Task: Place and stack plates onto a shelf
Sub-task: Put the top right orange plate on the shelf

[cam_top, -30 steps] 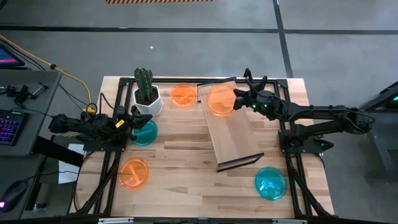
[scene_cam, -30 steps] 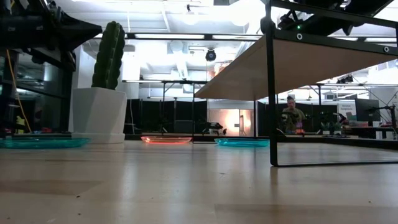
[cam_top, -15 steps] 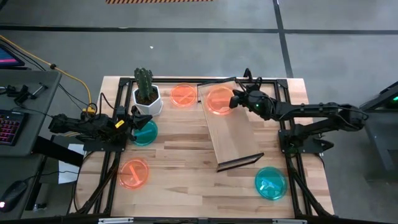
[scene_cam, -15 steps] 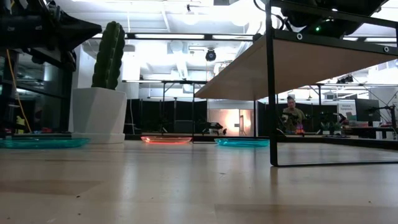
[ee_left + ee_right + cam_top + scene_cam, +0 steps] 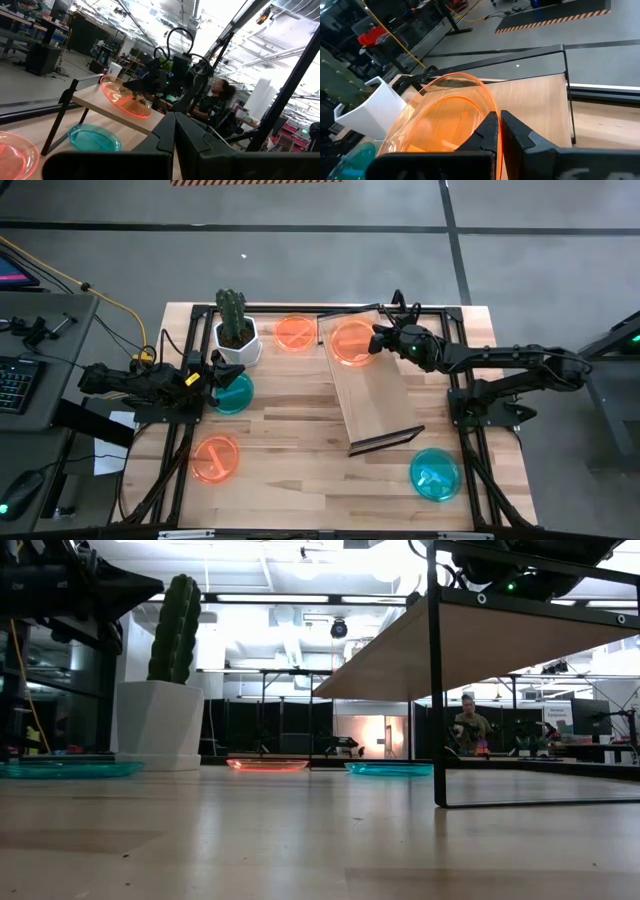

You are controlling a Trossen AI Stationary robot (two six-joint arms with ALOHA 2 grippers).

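My right gripper (image 5: 376,340) is shut on an orange plate (image 5: 351,342) over the far end of the light-wood shelf (image 5: 375,395). My left gripper (image 5: 216,373) is shut and hovers at the far left rim of a teal plate (image 5: 234,394), which lies flat on the table; the left wrist view (image 5: 174,120) shows nothing between its fingers. Flat on the table too are a second orange plate (image 5: 295,332) beside the shelf's far end, a third orange plate (image 5: 215,458) near left, and a second teal plate (image 5: 435,473) near right. My right gripper (image 5: 497,116) pinches the orange plate's rim (image 5: 487,102) on its right side, the rim running between the two fingers. The fingers reach in nearly level from the table's right. The plate (image 5: 125,96) sits tilted over the shelf top (image 5: 95,97); whether it touches the plank I cannot tell.
A white hexagonal pot with a cactus (image 5: 236,332) stands at the far left, close to my left gripper and the teal plate. The shelf lies slantwise across the table's middle, its dark frame leg (image 5: 436,690) on the table. Bare wood shows in the near middle (image 5: 300,480).
My right gripper, with the orange plate, has shifted slightly toward the table's left over the shelf's far end, then kept still. The plate looks flatter over the plank than a second ago.
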